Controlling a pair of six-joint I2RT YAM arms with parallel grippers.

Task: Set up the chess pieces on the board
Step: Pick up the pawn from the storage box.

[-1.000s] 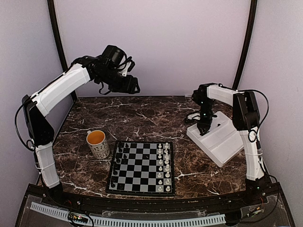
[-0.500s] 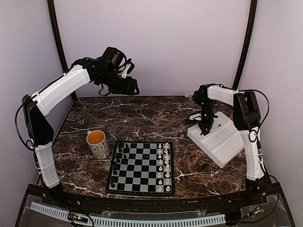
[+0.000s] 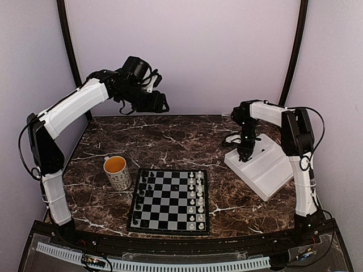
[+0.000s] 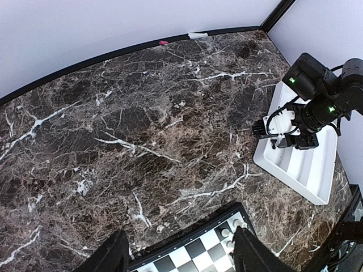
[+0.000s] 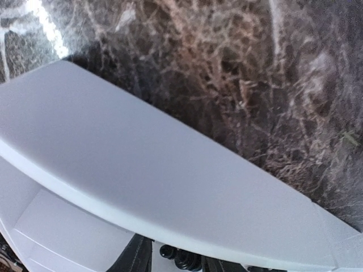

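I see the board (image 3: 170, 201) near-centre on the worktop (image 3: 170, 141) | mug (image 3: 117, 172) just off its far left corner | tray (image 3: 269, 170) well to the right, further back | chess pieces (image 3: 146, 182) down the board's left side | my right claw (image 3: 245, 154) over the tray's far end.

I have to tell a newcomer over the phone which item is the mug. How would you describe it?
On the dark marble table, find the checkered board near the front edge. The mug stands just left of the board's far left corner. It is the only tall round thing there, pale and patterned with an orange-yellow inside, unlike the flat board and the flat white tray on the right.
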